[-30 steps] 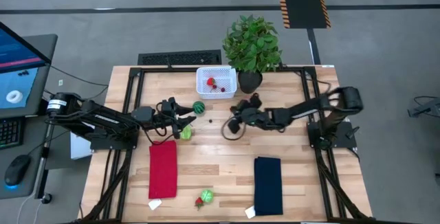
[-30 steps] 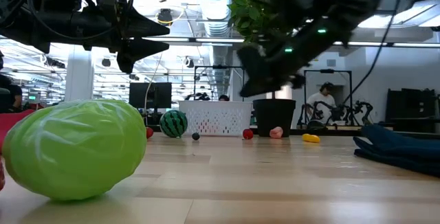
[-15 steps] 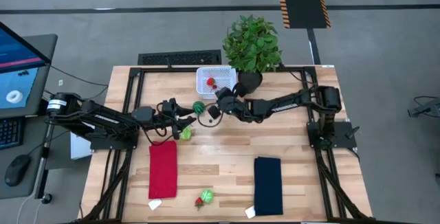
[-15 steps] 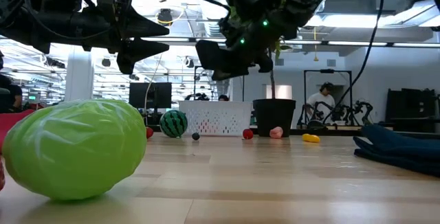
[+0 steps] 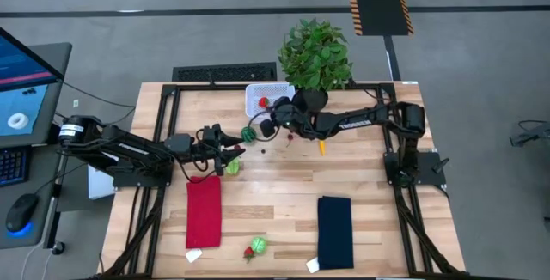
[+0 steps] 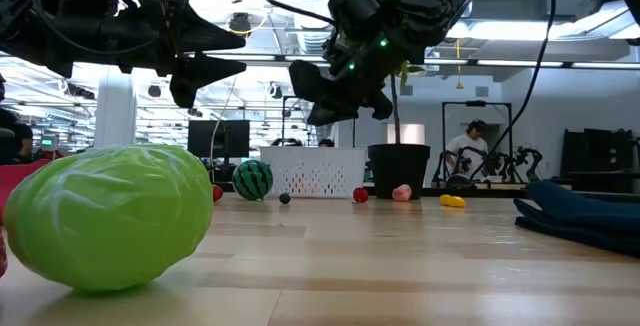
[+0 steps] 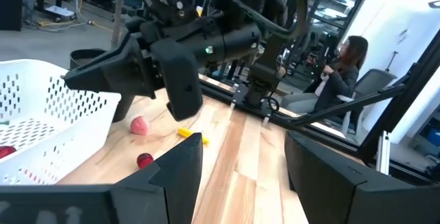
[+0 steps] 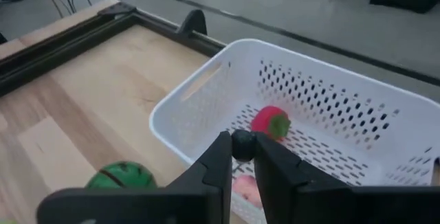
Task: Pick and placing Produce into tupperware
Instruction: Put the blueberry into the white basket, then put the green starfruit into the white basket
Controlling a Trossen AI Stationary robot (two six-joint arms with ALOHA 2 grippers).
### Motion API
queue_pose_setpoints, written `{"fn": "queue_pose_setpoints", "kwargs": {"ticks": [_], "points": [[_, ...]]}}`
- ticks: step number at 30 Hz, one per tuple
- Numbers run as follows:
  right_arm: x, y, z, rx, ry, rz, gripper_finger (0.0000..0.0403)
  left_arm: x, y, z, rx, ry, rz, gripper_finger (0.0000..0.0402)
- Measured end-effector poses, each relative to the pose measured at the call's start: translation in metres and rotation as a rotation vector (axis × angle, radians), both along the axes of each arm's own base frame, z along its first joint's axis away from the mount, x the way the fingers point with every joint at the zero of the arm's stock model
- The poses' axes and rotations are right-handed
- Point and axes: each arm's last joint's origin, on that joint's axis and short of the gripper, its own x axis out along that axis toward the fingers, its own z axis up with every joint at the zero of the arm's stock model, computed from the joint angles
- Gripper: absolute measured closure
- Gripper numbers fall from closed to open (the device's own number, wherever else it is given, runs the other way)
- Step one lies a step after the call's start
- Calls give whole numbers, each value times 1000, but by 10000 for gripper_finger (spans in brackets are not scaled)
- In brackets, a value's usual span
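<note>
Setting: pale wooden slatted worktop (image 5: 275,194) on a black frame, grey floor around it; in the low view a workshop with ceiling lights lies behind, and a seated person (image 7: 342,62) shows in the left wrist view.
Basket: small white rectangular perforated plastic basket (image 5: 258,97) stands near the worktop's far edge, just beside the black pot of the leafy green plant (image 5: 315,52); its long axis runs across the worktop, side to side in the high view.
Basket contents: a red round toy fruit with a green top (image 8: 270,123) and a pink piece, partly hidden, lie inside.
Right tool (image 8: 242,157): hangs over the basket's near rim, its fingers nearly together and pinching a small dark round ball (image 8: 243,143) between the tips; the arm stretches across from the right side.
Left tool (image 5: 240,149): hovers above the worktop, left of centre, pointing to the right, its fingers parted and holding nothing.
Watermelon: striped dark-green toy ball (image 5: 248,133) rests on the worktop just in front of the basket's left corner, between the two tools.
Loose produce: a light-green cabbage-like toy (image 5: 232,167) beside the left tool; an orange toy carrot (image 5: 322,148) lies with its long axis front to back; a small red ball (image 7: 144,160) and a pink fruit (image 7: 139,125) near the pot; a green-and-red piece (image 5: 255,246) by the near edge.
Cloths: a red folded cloth (image 5: 204,210) and a dark blue folded cloth (image 5: 335,231) lie lengthwise, front to back.
</note>
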Motion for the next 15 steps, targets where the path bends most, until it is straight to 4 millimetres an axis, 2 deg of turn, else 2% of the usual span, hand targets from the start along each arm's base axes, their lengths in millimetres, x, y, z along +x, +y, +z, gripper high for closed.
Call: {"fn": "queue_pose_setpoints", "kwargs": {"ticks": [8,15], "points": [[0,-1,0,18,-16,-13,274,0,0,0,-1,0,7,205],[0,-1,0,12,-16,-12,215,0,0,0,-2,0,8,205]]}}
